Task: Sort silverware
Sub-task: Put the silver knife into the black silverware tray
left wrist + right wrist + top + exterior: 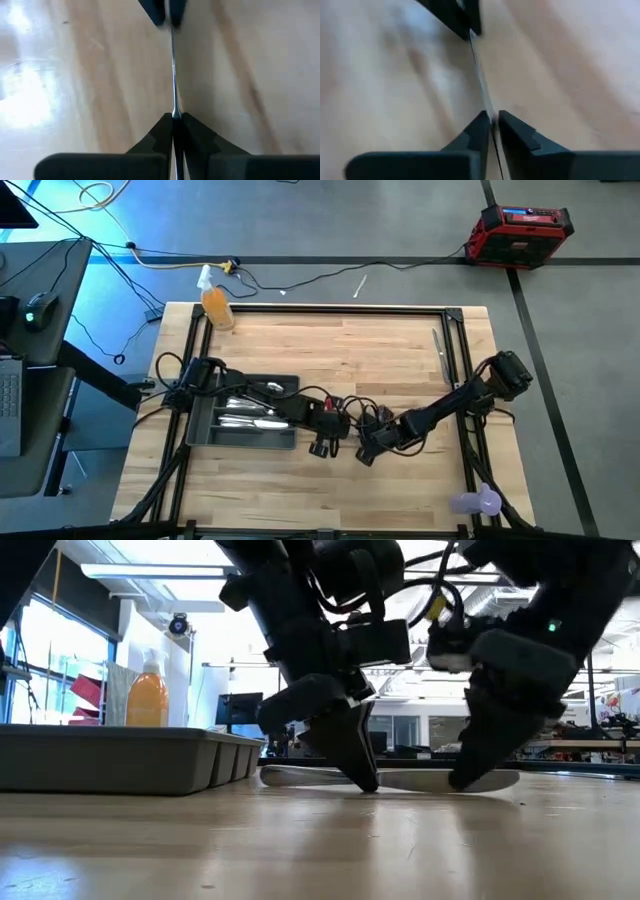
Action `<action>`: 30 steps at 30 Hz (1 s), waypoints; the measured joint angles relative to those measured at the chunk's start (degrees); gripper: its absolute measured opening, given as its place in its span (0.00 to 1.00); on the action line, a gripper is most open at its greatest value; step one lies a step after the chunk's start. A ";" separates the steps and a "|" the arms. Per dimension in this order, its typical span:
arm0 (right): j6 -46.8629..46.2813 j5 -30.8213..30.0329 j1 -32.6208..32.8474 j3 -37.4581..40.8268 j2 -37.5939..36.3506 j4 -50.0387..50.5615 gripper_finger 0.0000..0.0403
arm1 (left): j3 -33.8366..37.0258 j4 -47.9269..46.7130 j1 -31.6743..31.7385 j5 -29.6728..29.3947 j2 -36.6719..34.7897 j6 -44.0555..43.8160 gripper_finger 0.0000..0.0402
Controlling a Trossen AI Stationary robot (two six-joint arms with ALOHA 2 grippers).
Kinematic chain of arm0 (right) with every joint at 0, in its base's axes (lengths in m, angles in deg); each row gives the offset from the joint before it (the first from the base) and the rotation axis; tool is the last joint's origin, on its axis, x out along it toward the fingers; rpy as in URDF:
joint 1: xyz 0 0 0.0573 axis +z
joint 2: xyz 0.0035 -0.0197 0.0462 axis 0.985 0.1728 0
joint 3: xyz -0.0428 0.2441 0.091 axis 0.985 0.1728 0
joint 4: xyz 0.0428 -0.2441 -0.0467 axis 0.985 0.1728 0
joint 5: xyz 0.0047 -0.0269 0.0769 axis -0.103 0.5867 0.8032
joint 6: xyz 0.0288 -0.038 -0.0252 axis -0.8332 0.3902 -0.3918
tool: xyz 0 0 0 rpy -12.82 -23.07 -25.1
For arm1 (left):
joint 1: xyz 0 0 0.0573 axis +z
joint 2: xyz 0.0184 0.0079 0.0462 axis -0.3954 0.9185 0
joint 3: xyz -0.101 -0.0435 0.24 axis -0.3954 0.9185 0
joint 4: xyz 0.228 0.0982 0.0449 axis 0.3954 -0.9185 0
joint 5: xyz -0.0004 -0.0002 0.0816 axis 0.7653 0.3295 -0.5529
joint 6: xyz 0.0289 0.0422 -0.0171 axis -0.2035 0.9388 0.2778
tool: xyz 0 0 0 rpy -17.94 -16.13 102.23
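Right now both grippers sit low on the table [400,350], both pinching the same knife [400,779], the left near its middle and the right near one end; the knife is held on edge just beside the tray [198,431].

Left gripper [174,118]: jaws together on the knife's thin edge, metal running straight out from between the fingertips toward the other gripper. Right gripper [491,118]: jaws nearly together with a thin gap, the knife sitting in that gap; reads as a light clamp, or one just loosening (hard to call).

From the low view the knife spans between the two sets of fingers, touching or barely off the table.

Progress: the tray already holds several silverware pieces [245,412] in its compartments, so a good part of the sorting looks done. Left over: this knife, plus one more piece [438,342] lying alone on the wood, well apart from both jaws, near the far right frame rail. A thin pale stick on the floor beyond the table may not be silverware; can't tell.

Likely step in hand: a handover or regrip of the knife before it goes into the tray.
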 joint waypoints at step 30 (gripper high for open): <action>-6.39 -20.96 11.58 -14.66 -9.35 22.09 0.38 | 29.11 -39.21 -13.30 -2.14 -48.68 -40.45 0.00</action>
